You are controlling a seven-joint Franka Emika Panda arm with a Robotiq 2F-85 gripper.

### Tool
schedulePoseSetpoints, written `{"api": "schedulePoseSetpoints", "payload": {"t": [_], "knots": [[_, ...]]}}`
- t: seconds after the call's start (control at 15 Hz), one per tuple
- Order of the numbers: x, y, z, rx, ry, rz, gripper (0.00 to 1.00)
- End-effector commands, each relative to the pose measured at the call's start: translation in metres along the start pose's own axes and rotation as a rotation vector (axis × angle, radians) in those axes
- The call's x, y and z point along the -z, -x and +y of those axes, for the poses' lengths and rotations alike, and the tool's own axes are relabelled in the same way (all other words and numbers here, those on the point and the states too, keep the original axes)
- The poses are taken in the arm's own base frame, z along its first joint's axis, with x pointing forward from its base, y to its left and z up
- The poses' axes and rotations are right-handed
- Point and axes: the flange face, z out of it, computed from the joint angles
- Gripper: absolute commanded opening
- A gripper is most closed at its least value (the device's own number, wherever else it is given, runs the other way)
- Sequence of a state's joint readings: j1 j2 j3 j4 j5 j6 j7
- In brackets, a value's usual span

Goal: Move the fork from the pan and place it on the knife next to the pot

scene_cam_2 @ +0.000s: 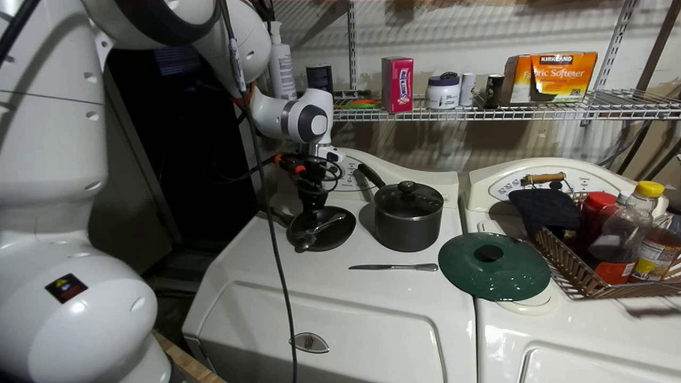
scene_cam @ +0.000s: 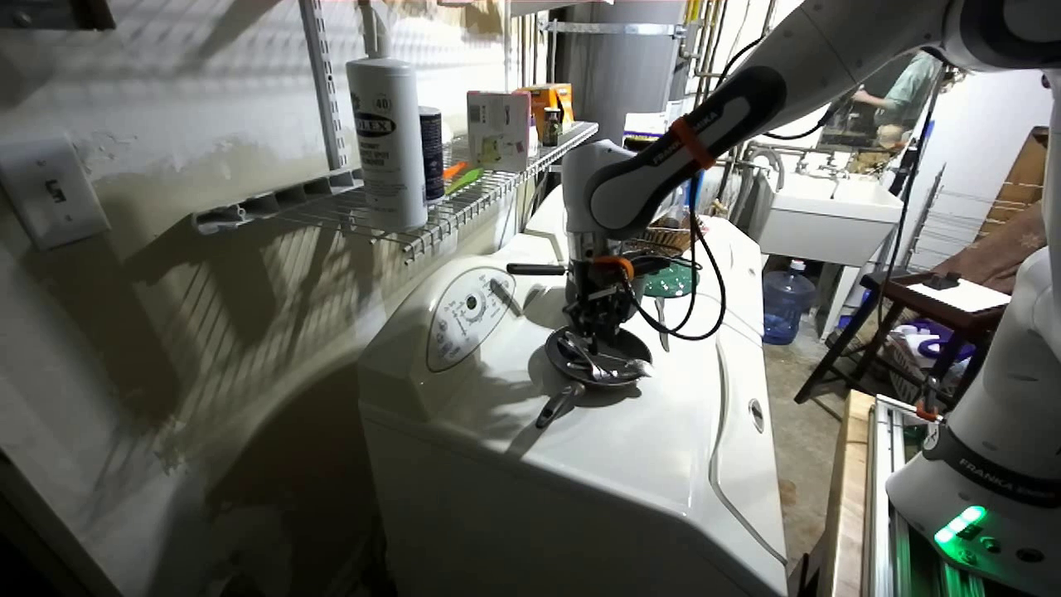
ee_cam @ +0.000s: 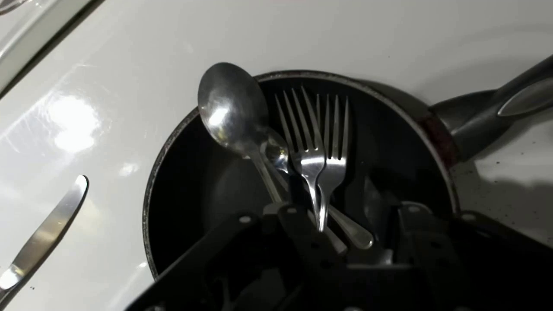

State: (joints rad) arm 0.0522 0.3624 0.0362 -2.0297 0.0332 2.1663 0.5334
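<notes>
"How far open was the black two-fingered gripper (ee_cam: 352, 211)?"

"Partly. It pointed down, low over the pan, its fingers standing apart with a visible gap. I made out nothing clamped between them, though cutlery handles crossed just below."

"And the pan was what, exactly?"

"A shallow round black frying pan (ee_cam: 190, 207) with a long grey handle, directly under the gripper."

"Where was the fork?"

"Two shiny steel forks (ee_cam: 309, 162) lay in there, overlapping, tines pointing away from the gripper. Their handles ran back towards one finger and were lost in the dark; I couldn't tell whether they touched it. A steel spoon (ee_cam: 233, 108) lay beside them, its bowl reaching over the rim on the side away from the gripper."

"The knife?"

"A slim steel table knife (scene_cam_2: 393, 267), off to one side of the gripper, outside the pan, flat on the white appliance top (scene_cam_2: 330, 271). Near it, well apart from the gripper, a dark grey metal pot (scene_cam_2: 408, 234) stood upright with its knobbed lid on."

"Farther out?"

"A round glossy green lid (scene_cam_2: 495, 279) with a black knob, then a brown slatted basket (scene_cam_2: 569, 266) holding bottles."
</notes>
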Motion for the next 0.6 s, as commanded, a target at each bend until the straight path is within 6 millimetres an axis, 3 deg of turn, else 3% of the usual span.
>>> {"api": "schedulePoseSetpoints", "payload": {"t": [0.0, 0.33, 0.53], "knots": [[-0.005, -0.022, -0.005, 0.007, -0.006, 0.01, 0.33], [-0.014, -0.04, -0.006, 0.004, -0.013, 0.004, 0.5], [-0.021, -0.046, -0.007, 0.009, -0.01, -0.006, 0.41]]}}
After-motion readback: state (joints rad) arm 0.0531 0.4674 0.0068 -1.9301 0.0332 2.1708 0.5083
